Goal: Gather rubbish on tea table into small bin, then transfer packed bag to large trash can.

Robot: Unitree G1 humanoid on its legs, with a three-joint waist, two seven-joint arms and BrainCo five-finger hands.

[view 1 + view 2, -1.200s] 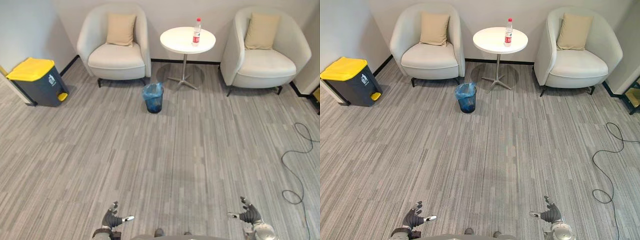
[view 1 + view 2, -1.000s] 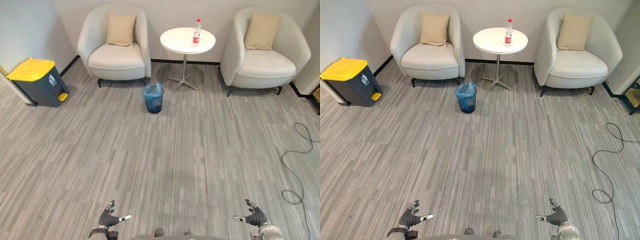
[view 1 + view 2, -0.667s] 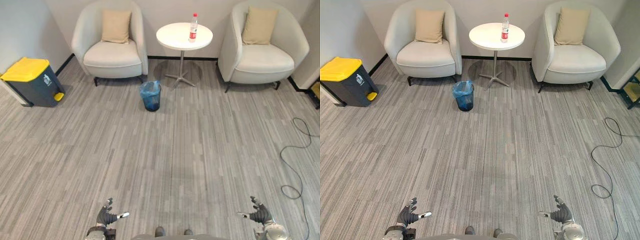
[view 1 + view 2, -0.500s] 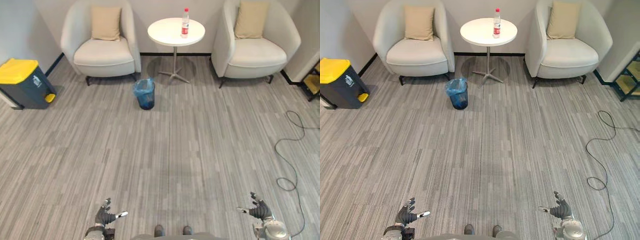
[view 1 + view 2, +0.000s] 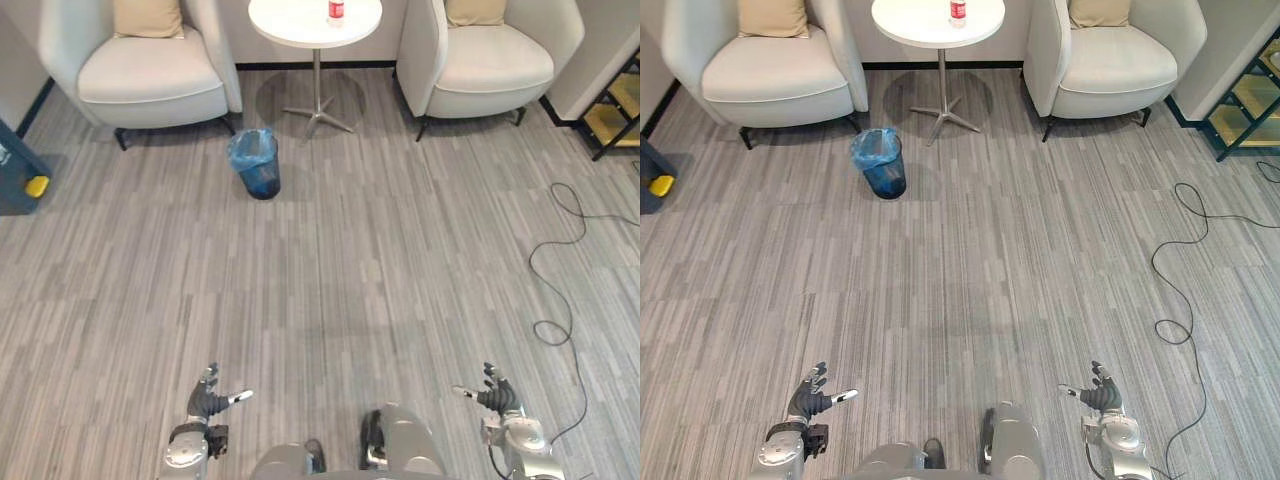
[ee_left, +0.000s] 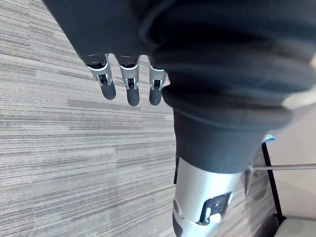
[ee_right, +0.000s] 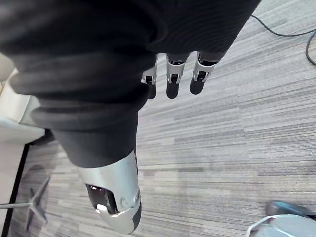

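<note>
Everything in the head views has slid toward the upper edge since a second ago, which is the camera moving and not the furniture; both hands hang low at the robot's sides as they did then. Seen from the left eye, the left hand and the right hand have their fingers spread and loose, with nothing in them. The bottle, the one piece of rubbish to be seen, stands upright on the tea table, far ahead of both hands. The small bin with its blue liner sits on the floor ahead of the left hand, nearer than the table, and the large trash can lies far out past that hand's outer side. The right eye view gives the same layout. Along the left wrist view, straight fingers hang over bare floor; the right wrist view shows the other hand's fingers likewise straight and apart. The likely troubles lie in the approach: the light bin stands close to the path and could be knocked over, and the tall, narrow bottle would probably topple or roll off the round top if a finger struck it high before the thumb closed.
</note>
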